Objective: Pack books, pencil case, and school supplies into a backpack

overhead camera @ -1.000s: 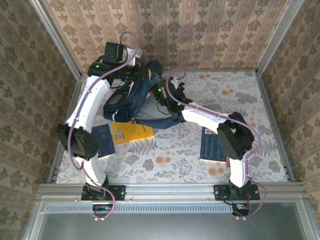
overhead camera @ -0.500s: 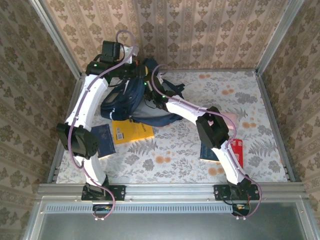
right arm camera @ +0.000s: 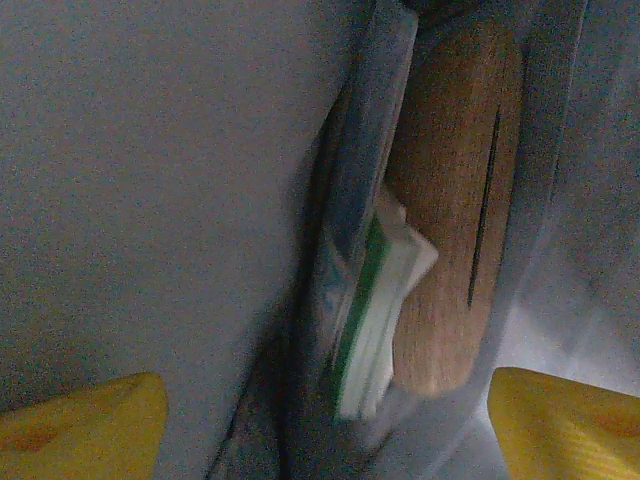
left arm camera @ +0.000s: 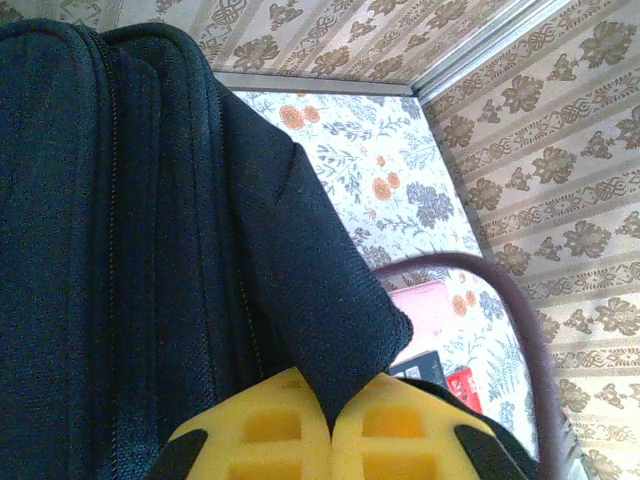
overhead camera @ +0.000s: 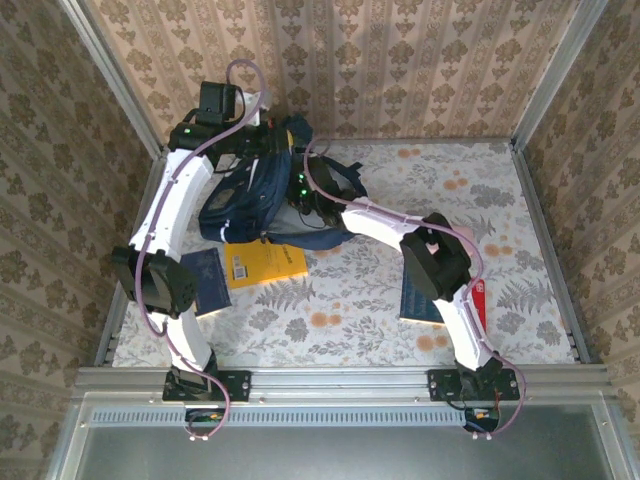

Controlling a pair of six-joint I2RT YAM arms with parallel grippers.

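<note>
The navy backpack (overhead camera: 250,195) lies at the back left of the table. My left gripper (left arm camera: 330,400) is shut on a navy fabric flap (left arm camera: 320,260) of the backpack's top and holds it up. My right gripper (right arm camera: 325,430) is open inside the backpack, with grey lining on both sides. Ahead of it a tan roll (right arm camera: 455,210), a green book (right arm camera: 365,310) with white pages and a pale blue packet (right arm camera: 350,190) stand packed together. The yellow book (overhead camera: 265,265) lies in front of the backpack, with one navy book (overhead camera: 207,280) to its left and another (overhead camera: 418,295) under my right arm.
A pink box (left arm camera: 425,305) and a red pack (overhead camera: 478,300) lie on the right side of the floral table (overhead camera: 340,320). Metal rails and patterned walls close in the table on all sides. My right arm's elbow (overhead camera: 432,255) hangs over the right navy book.
My right gripper has moved left and gone into the backpack's opening, and its elbow has swung in toward the middle. My left gripper keeps hold of the flap, slightly higher.
</note>
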